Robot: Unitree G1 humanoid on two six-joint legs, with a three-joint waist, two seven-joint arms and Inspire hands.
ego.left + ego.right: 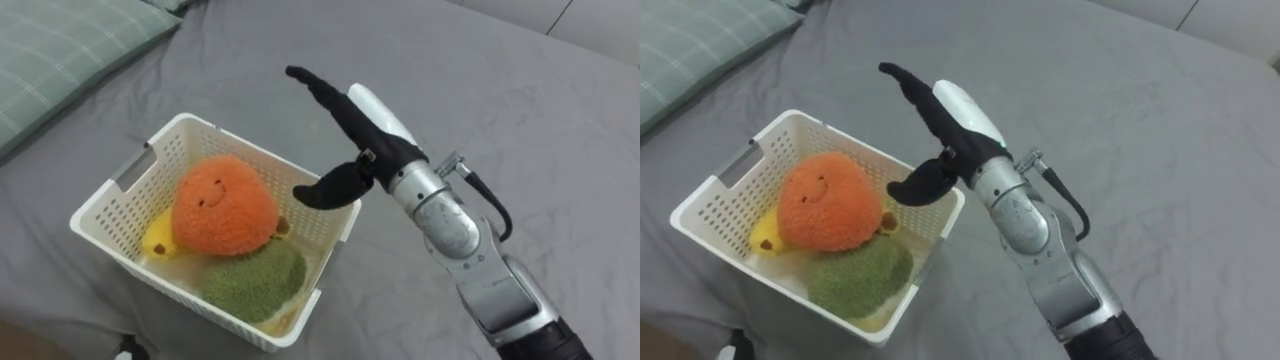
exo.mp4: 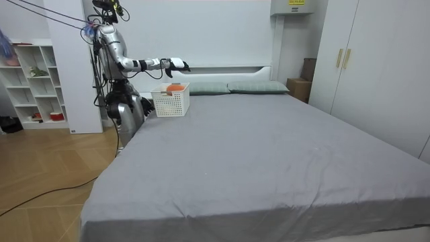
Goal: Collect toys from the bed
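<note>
Fingers (image 1: pixel 318 88) of the right hand (image 1: pixel 368 138) are stretched straight and hold nothing, with the thumb hanging down over the basket's right rim. From the left: a pillow (image 1: pixel 60 60), then the white basket (image 1: pixel 105 195) on the grey bed (image 1: pixel 520 90), holding a yellow toy (image 1: pixel 158 238), an orange toy (image 1: pixel 220 205) and a green toy (image 1: pixel 255 280).

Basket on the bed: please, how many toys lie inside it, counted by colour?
Orange toy: 1
Green toy: 1
Yellow toy: 1, mostly hidden under the orange one
Total: 3, all inside the white basket
</note>
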